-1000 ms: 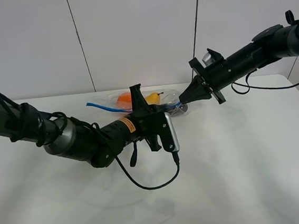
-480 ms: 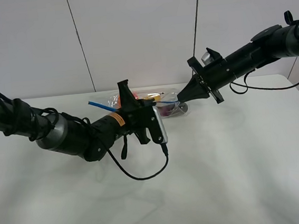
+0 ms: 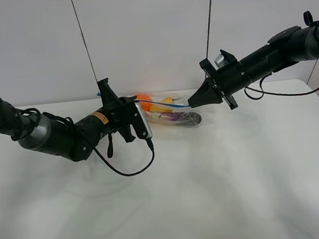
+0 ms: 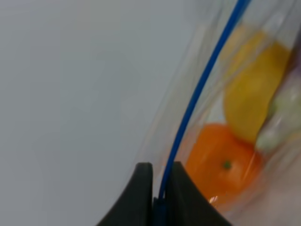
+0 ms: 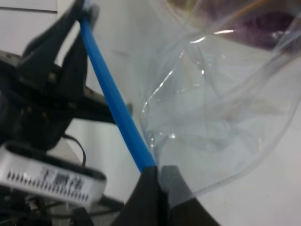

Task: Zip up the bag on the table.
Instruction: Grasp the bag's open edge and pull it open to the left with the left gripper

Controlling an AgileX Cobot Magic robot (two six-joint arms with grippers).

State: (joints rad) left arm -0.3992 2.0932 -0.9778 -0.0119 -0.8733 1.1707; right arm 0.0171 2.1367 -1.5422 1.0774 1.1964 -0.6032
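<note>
One bag, one table, and two grippers: left gripper, right gripper.

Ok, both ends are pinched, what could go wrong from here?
The blue zip strip is held only at the tips of the left fingers and right fingers; it could slip out under tension. The orange and other produce in the bag press close under the strip and might push it open.

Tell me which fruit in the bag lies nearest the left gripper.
The orange fruit, right beside the left gripper; the yellow piece and purple piece lie farther along the bag.
</note>
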